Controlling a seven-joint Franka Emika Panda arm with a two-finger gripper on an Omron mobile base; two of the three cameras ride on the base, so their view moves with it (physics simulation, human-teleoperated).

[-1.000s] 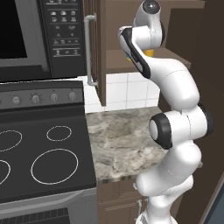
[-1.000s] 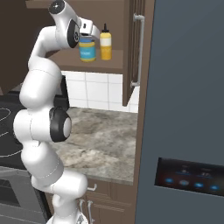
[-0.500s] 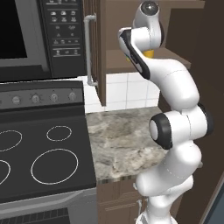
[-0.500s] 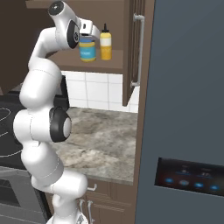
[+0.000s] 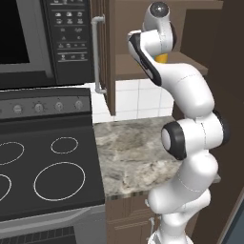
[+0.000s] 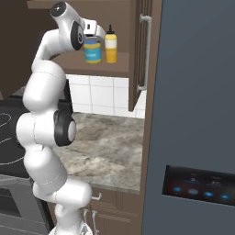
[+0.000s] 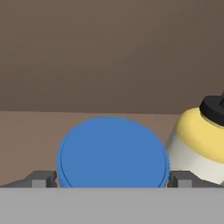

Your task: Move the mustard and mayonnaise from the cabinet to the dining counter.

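The tool (image 7: 112,179) is spread wide, 1 finger on each side of the mayonnaise (image 6: 92,50) lid. The jar stands on the cabinet (image 6: 105,69) shelf, just beside the mustard (image 6: 110,44).

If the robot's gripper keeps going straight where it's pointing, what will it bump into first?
Probably the mayonnaise: its blue lid sits right between the open gripper fingers. The mustard stands off to one side.
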